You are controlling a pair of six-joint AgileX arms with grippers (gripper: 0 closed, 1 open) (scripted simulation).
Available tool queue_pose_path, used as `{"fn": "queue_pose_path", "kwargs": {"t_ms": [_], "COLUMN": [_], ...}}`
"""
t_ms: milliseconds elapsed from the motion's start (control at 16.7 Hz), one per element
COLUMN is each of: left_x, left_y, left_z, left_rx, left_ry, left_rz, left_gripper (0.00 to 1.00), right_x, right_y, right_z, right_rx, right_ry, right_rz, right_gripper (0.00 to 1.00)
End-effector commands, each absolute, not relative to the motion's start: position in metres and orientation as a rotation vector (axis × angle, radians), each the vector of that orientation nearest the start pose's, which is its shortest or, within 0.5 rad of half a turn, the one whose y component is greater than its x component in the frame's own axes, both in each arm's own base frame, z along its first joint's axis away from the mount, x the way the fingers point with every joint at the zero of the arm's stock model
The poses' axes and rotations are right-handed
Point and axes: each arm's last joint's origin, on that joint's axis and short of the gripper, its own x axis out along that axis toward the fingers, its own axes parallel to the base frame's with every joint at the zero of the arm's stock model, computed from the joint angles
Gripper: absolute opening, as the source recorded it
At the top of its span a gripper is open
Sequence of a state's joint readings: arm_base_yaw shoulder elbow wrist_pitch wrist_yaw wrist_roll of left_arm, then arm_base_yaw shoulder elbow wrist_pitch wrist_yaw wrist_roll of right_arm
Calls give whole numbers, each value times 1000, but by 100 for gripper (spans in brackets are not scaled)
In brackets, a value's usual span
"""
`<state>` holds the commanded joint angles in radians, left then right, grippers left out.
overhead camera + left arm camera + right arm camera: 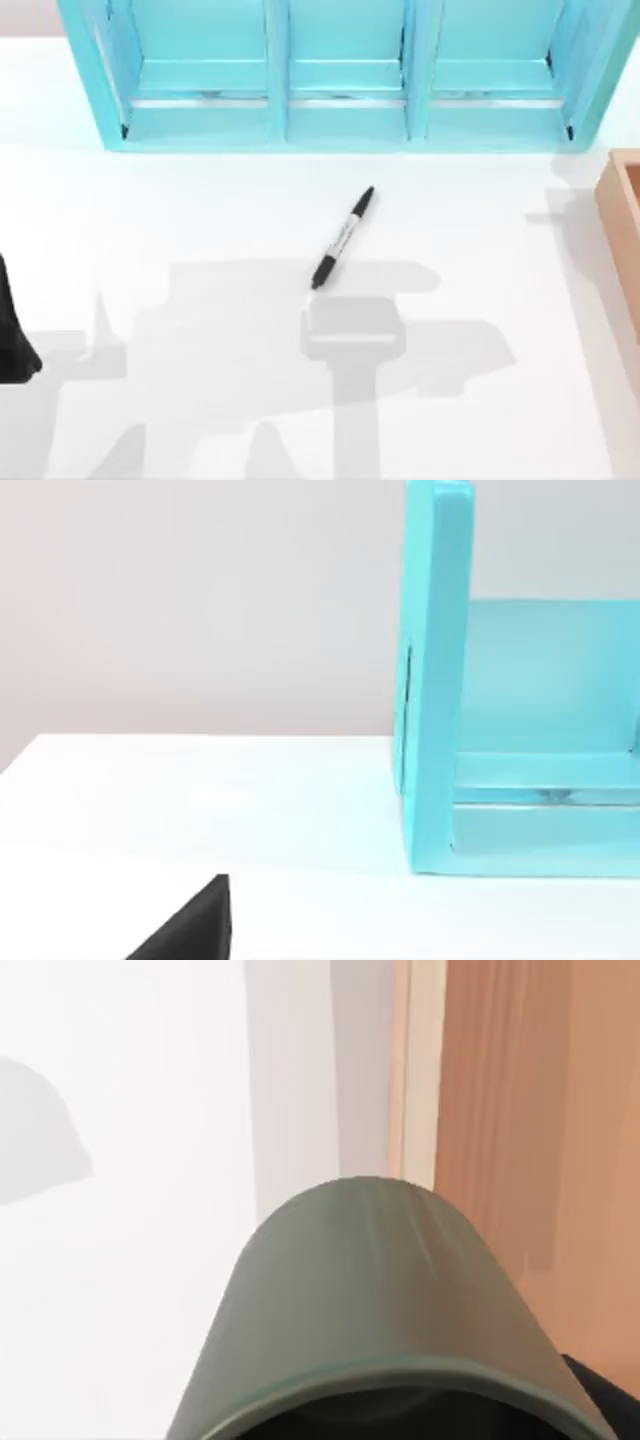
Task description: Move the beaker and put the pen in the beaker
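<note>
White table (200, 220) takes up most of the top view. There's a turquoise shelf unit (340, 80) along the 12 o'clock edge and the corner of a wooden box (622, 230) poking in at 3 o'clock. The left arm (12, 335) sits parked at the 9 o'clock edge. A dark bit of the left gripper (190, 930) shows in its wrist view, but I can't tell how wide it's open, and there's nothing in it that I can see.

The beaker (370, 1300) is jammed right up against the right wrist camera, rim nearest the lens. White table and the wooden box wall are just beside it. So I'd guess it's out past the 3 o'clock side, next to the box. A dark sliver of the right gripper (608, 1400) peeks out by the rim. It's probably carrying the beaker, but I honestly can't tell if it's clamped on it.

The pen (342, 238) lies flat near the middle of the table, well apart from both arms. Its long axis runs roughly 1 o'clock to 7 o'clock, with the longer black section at the 7 o'clock end.

What matters next: from the beaker side, the pen is off toward 9 o'clock, so the beaker has to travel inward. The left arm looks like the free one, so I'd bet it reaches toward 3 o'clock and closes across that slanted barrel.
</note>
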<state>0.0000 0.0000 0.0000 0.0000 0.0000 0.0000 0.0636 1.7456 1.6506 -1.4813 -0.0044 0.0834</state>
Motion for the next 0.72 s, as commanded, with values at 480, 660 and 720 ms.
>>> {"fn": "queue_pose_path", "kwargs": {"t_ms": [480,660,720], "left_x": [106,106,106], "left_y": [-1,-1,-1], "left_z": [160,160,160], "left_rx": [0,0,0], "left_ry": [0,0,0], "left_rz": [0,0,0], "left_gripper": [100,100,100], "right_x": [383,400,402], "right_y": [100,139,146], "right_z": [241,215,212], "right_rx": [6,9,11], "right_ry": [1587,1574,1567], "right_rz": [-8,-6,-4], "right_gripper": [0,0,0]}}
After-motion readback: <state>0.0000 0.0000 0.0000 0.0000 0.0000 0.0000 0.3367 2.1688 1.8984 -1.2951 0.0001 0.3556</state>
